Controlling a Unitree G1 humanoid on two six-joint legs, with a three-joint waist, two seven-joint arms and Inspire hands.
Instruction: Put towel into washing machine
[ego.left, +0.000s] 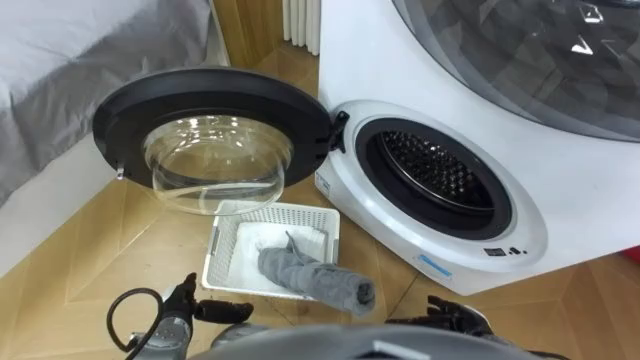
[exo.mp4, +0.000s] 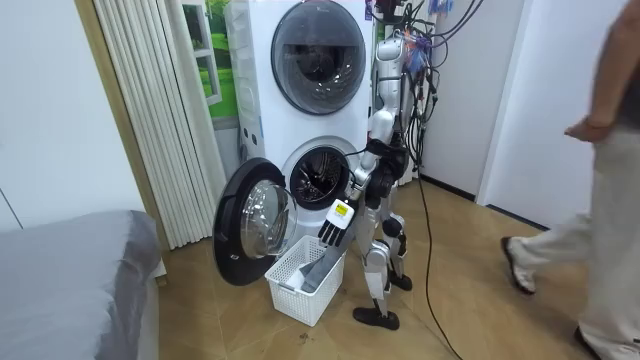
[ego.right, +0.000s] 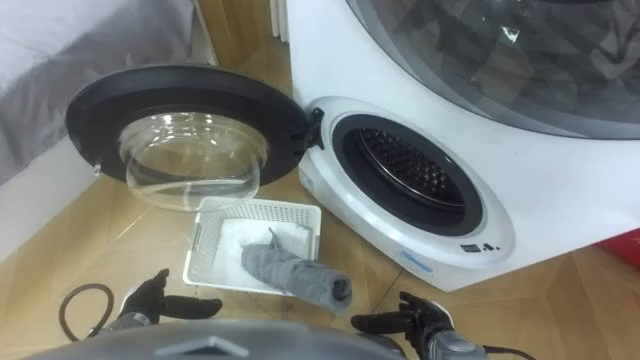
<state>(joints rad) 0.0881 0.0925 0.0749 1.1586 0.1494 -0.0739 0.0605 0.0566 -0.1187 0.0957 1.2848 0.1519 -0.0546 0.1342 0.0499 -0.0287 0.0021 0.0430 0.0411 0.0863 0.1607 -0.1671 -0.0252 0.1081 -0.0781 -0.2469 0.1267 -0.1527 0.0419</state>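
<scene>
A rolled grey towel (ego.left: 312, 280) lies in a white slatted basket (ego.left: 275, 209) on the wooden floor, on top of a white cloth (ego.left: 262, 238), its end over the basket's near right corner. The washing machine (ego.left: 560, 190) stands just right of it, its round door (ego.left: 210, 125) swung wide to the left and its drum (ego.left: 440, 175) dark. My left hand (ego.left: 192, 303) hovers low at the bottom left, near the basket's front corner, fingers relaxed and holding nothing. My right hand (ego.left: 455, 312) shows at the bottom right, also open, below the drum's rim. I stand facing the machine (exo.mp4: 318, 170).
A second machine (exo.mp4: 318, 45) is stacked on the washer. A grey-covered bed (ego.left: 60, 70) fills the left side beyond the door, and a white curtain hangs at the back. A person (exo.mp4: 600, 180) walks at the room view's right.
</scene>
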